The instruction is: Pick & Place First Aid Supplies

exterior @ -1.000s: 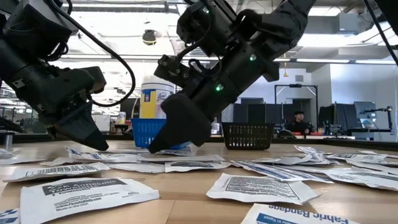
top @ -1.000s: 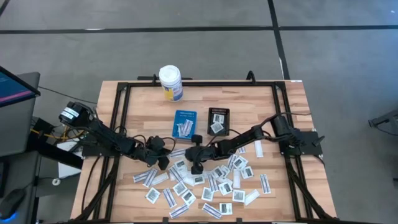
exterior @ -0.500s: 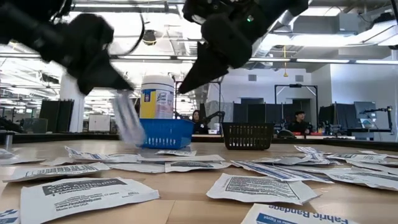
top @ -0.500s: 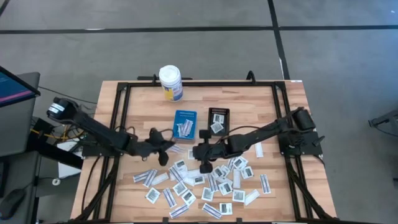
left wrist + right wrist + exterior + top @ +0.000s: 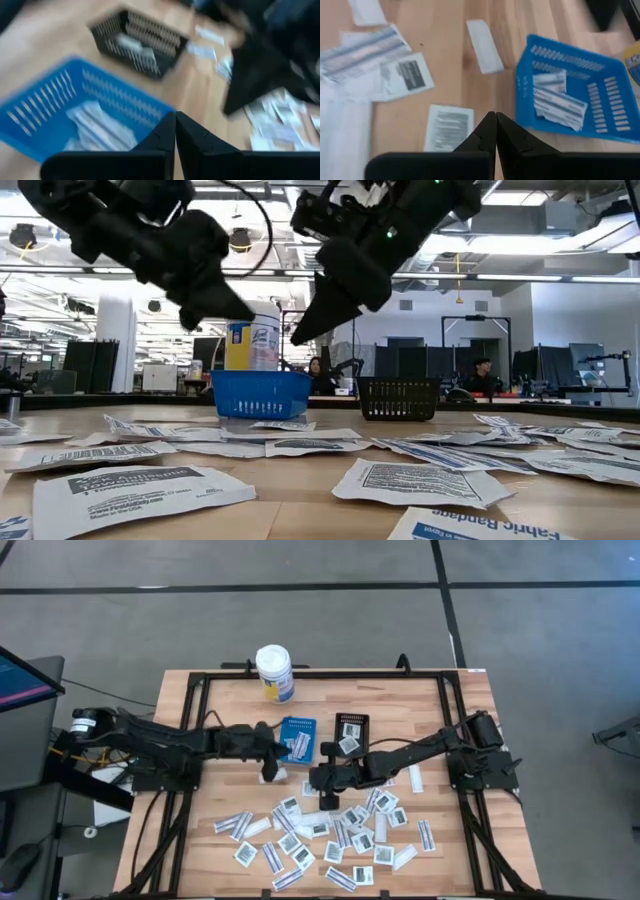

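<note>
The first aid packets (image 5: pixel 330 840) are judged to be very light, thin and limp, likely to slide on the wood and hard to lift where they lie flat or overlap; a pinch at a free edge or corner of a packet lying apart from its neighbours would probably serve best, since a grip from straight above may catch two at once. They are seen as small flat white paper pieces, some squarish with dark grey print, others narrow plain strips. Most are scattered over the near half of the wooden table (image 5: pixel 460 850), well apart from the bottle (image 5: pixel 274 673) at the far edge; a few strips already lie in the blue tray (image 5: pixel 297 739), and one or two printed ones in the black tray (image 5: pixel 350 733). The left gripper (image 5: pixel 277 748) is held raised beside the blue tray, its jaws pressed together with nothing seen between them in the left wrist view. The right gripper (image 5: pixel 324 776) hangs above the table just near of the trays, likewise clenched and empty.
</note>
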You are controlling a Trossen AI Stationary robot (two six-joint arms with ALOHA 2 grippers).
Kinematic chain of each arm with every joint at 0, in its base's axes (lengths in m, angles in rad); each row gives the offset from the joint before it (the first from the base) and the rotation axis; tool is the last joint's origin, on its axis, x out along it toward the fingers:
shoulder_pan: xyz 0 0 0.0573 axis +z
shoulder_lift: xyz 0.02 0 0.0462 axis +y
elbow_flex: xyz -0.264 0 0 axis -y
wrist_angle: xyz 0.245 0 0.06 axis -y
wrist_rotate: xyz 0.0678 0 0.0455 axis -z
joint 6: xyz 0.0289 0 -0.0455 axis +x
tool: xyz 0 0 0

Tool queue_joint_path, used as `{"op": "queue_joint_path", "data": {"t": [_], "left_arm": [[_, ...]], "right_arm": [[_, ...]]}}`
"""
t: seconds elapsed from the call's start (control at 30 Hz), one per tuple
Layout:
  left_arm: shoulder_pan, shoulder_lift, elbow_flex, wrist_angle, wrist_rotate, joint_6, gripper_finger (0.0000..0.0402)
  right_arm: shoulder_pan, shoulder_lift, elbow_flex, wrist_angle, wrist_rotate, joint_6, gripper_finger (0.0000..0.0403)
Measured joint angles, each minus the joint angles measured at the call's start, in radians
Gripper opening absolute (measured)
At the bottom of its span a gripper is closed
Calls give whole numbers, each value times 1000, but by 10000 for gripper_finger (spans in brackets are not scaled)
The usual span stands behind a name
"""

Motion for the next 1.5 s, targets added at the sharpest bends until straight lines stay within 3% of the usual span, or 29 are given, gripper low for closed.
{"op": "queue_joint_path", "data": {"t": [0.2, 0.37, 0.53, 0.7, 0.93, 1.17, 1.33, 1.4, 1.5], "left_arm": [[-8, -54, 0, -231, 22, -79, 50], [-82, -160, -1, -347, 73, -131, 79], [-165, -172, -93, -400, -41, -156, 99], [-207, -100, -208, -251, -174, -158, 118], [-208, 44, -293, 25, -173, -161, 129], [-228, 170, -288, 84, -208, -100, 104], [-242, 180, -290, 102, -232, -99, 42], [-242, 167, -296, 133, -209, -105, 13], [-251, 140, -291, 197, -115, -68, 7]], "right_arm": [[14, 0, 0, -43, 0, 19, 0], [25, 0, 0, -44, 0, 22, 0], [29, 0, 0, -49, 0, 50, 0], [37, 0, 0, -52, 0, 63, 0], [43, 0, 0, -56, 0, 92, 0], [52, 0, 0, -59, 0, 97, 0], [59, 0, 0, -60, 0, 104, 0], [63, 0, 0, -61, 0, 104, 0], [68, 0, 0, -62, 0, 105, 0]]}}
